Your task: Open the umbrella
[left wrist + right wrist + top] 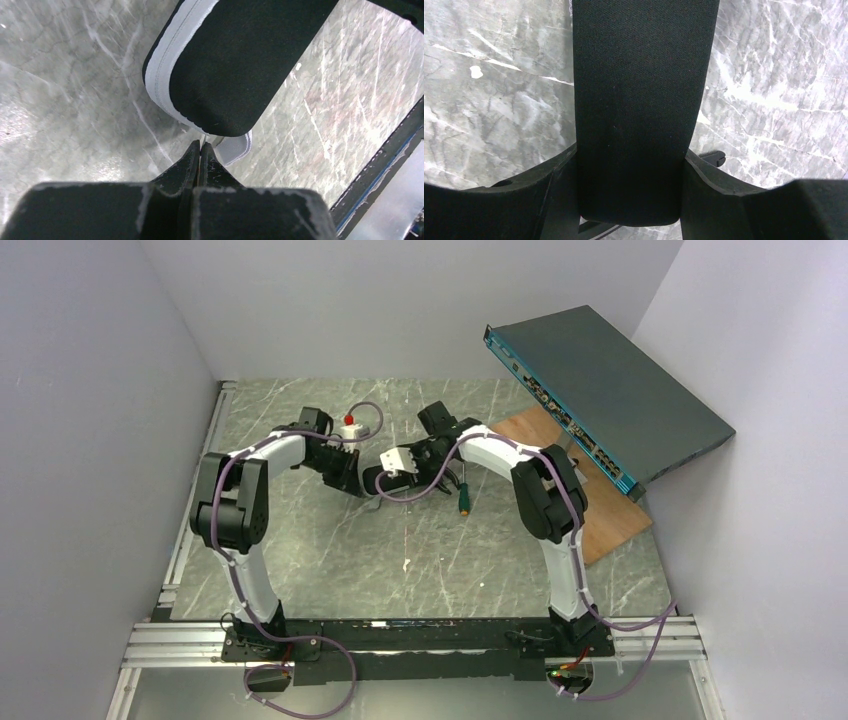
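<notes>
The folded umbrella (384, 480) shows as a black fabric oblong with a white seam along one edge, held between both grippers above the table's middle. No pale yellow fabric or cream handle shows. In the left wrist view its rounded end (235, 65) hangs just beyond my left gripper (200, 144), which is shut on a thin pale tab at that end, beside a grey-white strap (236, 148). In the right wrist view my right gripper (630, 150) is shut on the black body (639, 90), one finger pressed on each side.
A dark network switch (610, 390) leans on the right wall over a wooden board (600, 510). A screwdriver with an orange and green handle (463, 502) lies near the right arm. A small white camera mount with a red bit sits on the left arm.
</notes>
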`<state>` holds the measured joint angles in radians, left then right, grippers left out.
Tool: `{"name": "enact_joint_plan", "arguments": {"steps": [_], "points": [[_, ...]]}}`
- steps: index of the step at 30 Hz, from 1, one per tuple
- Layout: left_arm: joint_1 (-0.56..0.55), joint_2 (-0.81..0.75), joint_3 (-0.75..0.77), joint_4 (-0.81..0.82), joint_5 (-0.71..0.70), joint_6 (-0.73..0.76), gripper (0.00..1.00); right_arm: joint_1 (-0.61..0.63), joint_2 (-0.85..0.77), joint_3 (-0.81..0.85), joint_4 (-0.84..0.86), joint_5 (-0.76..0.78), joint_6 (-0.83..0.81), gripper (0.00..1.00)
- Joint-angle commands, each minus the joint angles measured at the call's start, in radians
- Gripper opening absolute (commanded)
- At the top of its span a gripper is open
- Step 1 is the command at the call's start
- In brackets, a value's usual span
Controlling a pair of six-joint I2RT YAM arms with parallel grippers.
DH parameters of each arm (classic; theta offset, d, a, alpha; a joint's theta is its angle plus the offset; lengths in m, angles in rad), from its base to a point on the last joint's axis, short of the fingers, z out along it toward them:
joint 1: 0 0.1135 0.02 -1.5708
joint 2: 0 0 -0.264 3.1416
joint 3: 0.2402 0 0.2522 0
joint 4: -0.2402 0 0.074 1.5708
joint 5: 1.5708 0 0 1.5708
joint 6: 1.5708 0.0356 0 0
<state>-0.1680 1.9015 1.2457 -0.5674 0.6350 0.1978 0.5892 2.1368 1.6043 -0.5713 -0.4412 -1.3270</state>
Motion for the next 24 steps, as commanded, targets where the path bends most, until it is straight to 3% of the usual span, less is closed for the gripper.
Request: {"name": "enact_joint_plan", "arguments": {"steps": [1, 11, 17, 20, 24], "points": [[0.033, -0.019, 0.102, 0.131, -0.067, 0.135, 0.0, 0.015, 0.067, 0.022, -0.343, -0.081, -0.148, 0.15], [0.033, -0.181, -0.092, 0.269, -0.099, 0.364, 0.0, 0.009, 0.078, 0.028, -0.335, -0.106, -0.088, 0.1], [0.047, -0.365, -0.328, 0.449, -0.036, 0.57, 0.27, 0.008, 0.069, 0.012, -0.301, -0.107, -0.076, 0.09], [0.044, -0.426, -0.427, 0.558, -0.013, 0.652, 0.3, 0.008, 0.06, -0.002, -0.29, -0.103, -0.087, 0.09], [0.04, -0.396, -0.381, 0.483, 0.025, 0.729, 0.32, 0.006, 0.049, -0.017, -0.278, -0.108, -0.096, 0.08]]}}
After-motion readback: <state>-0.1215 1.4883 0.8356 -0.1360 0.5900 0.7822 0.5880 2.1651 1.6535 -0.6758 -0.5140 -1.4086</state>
